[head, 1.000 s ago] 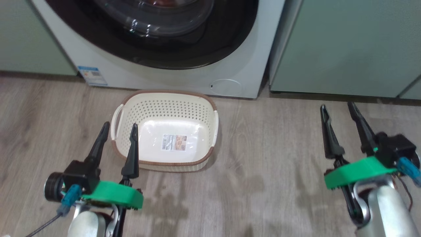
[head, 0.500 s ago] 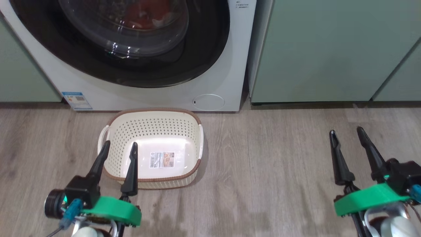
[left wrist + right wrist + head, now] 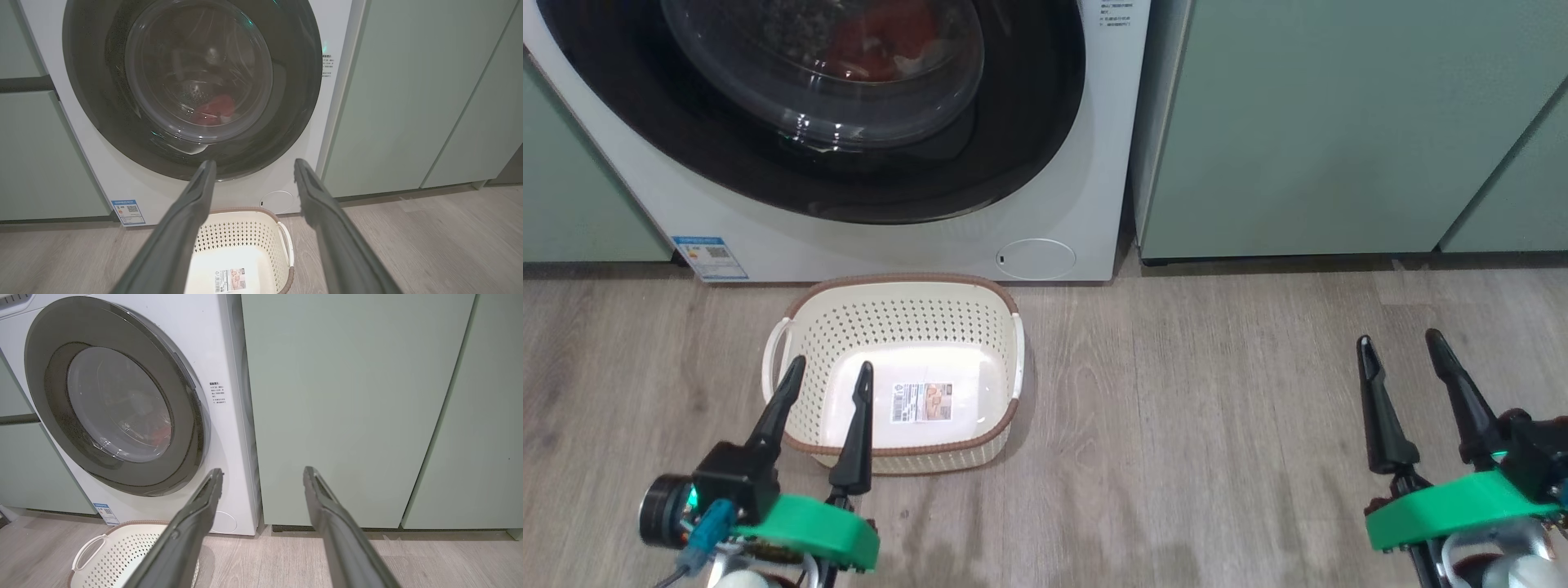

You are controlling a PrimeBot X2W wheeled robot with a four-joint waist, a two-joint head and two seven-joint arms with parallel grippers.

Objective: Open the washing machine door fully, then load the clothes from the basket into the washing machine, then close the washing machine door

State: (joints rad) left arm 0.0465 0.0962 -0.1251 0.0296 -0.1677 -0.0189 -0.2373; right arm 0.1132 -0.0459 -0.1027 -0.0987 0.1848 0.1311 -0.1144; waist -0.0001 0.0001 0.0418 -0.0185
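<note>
Against the picture of half a second ago, the whole head view has shifted slightly, so the camera has moved. The things themselves lie as they did. The washing machine door [image 3: 849, 163] is shut against the white washing machine [image 3: 890, 249] as before. The clothes [image 3: 882, 37] show as a red patch behind its clear glass bowl, inside the drum. The left gripper [image 3: 832, 365] and the right gripper [image 3: 1398, 339] keep their fingers spread apart, holding nothing. The basket [image 3: 898, 322] stands on the wooden floor [image 3: 1176, 408] just in front of the machine, below the door, with a paper label [image 3: 921, 403] on its floor. In the head view the left gripper's fingers overlap its near rim. A round filter cap [image 3: 1036, 259] and a blue sticker [image 3: 709, 257] mark the machine's lower front. Pale green cabinets [image 3: 1298, 122] flank it on both sides.
</note>
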